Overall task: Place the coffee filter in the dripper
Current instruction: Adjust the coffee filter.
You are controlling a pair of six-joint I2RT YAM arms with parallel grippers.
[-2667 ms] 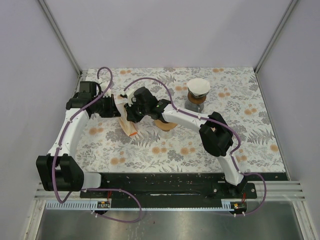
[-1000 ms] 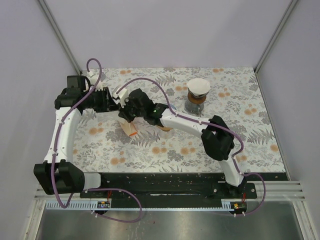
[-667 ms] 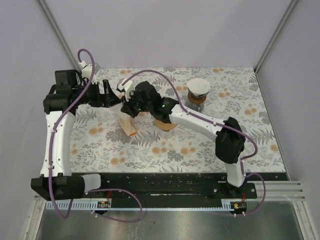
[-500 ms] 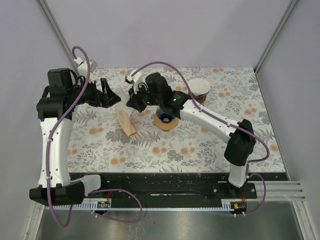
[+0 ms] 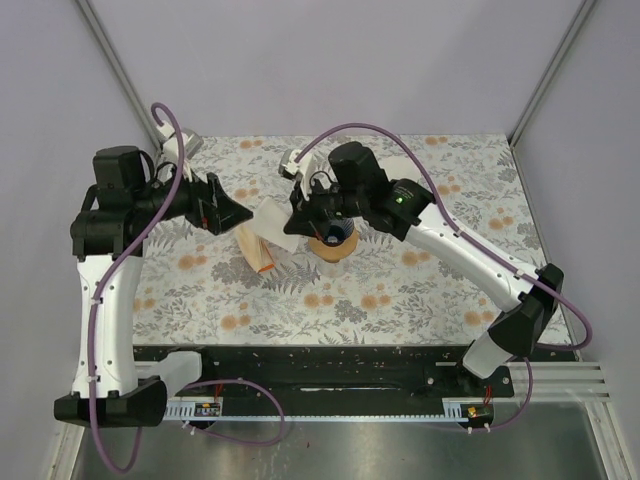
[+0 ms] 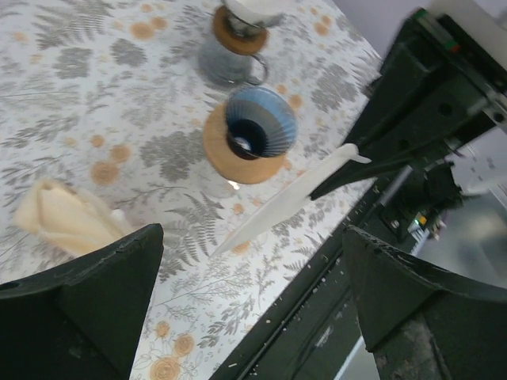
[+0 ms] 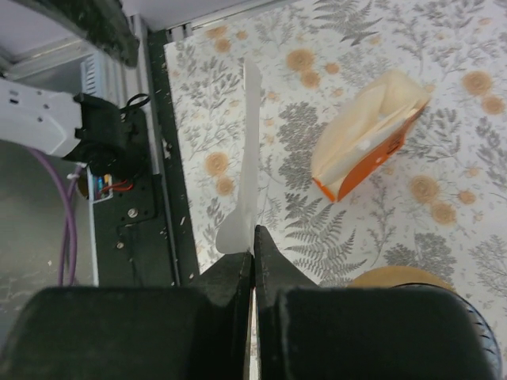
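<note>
- The right gripper (image 7: pixel 253 237) is pinched tight on one edge of the coffee filter (image 7: pixel 250 142). From the wrist cam the paper shows edge-on, sticking straight out past the fingertips.
- The filter is up in the air, not in the dripper (image 5: pixel 332 240). From above it hangs just left of the dripper, between it and the orange pack of filters (image 5: pixel 256 250).
- The left gripper (image 5: pixel 228 208) has its jaws spread wide with nothing in them. It points toward the filter and sits near it but not touching.
- The dripper is a blue ribbed cone on a round wooden base, upright on the floral table (image 5: pixel 400 290).
- The pack lies on its side on the table, with cream papers poking out of its open end.
- A grey cup with a wooden collar (image 6: pixel 236 47) stands just behind the dripper with something white on top. The right arm hides it in the overhead view.
</note>
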